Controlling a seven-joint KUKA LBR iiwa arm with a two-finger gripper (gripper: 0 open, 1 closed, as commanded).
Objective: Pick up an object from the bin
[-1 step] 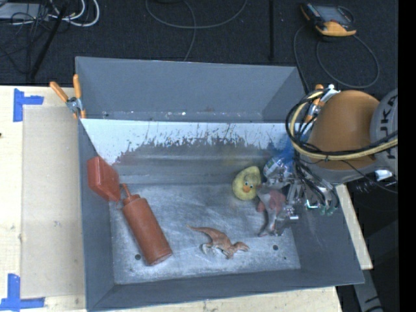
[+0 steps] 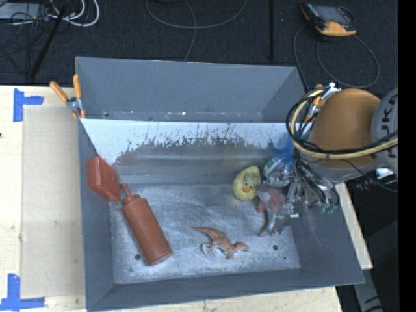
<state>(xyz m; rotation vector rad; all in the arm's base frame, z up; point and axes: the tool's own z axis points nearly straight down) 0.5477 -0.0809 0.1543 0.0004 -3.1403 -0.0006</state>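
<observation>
Bin [image 2: 182, 90] from above. Your claw [image 2: 274, 226] stood low over the floor at the right end; whether it was wide or narrow, you could not tell. The yellow rubber duck [image 2: 247, 184] sat just beside it, up and to the left. The brown toy dinosaur [image 2: 221, 240] lay near, lower left. The rust-red bottle with a narrow nozzle [image 2: 146, 229] lay well apart, at the left.

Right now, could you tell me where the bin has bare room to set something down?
The bare middle of the bin floor, between the red-brown bottle on the left, the yellow duck on the right and the toy dinosaur in front. Crowded at the right, around the tool and the duck.
</observation>
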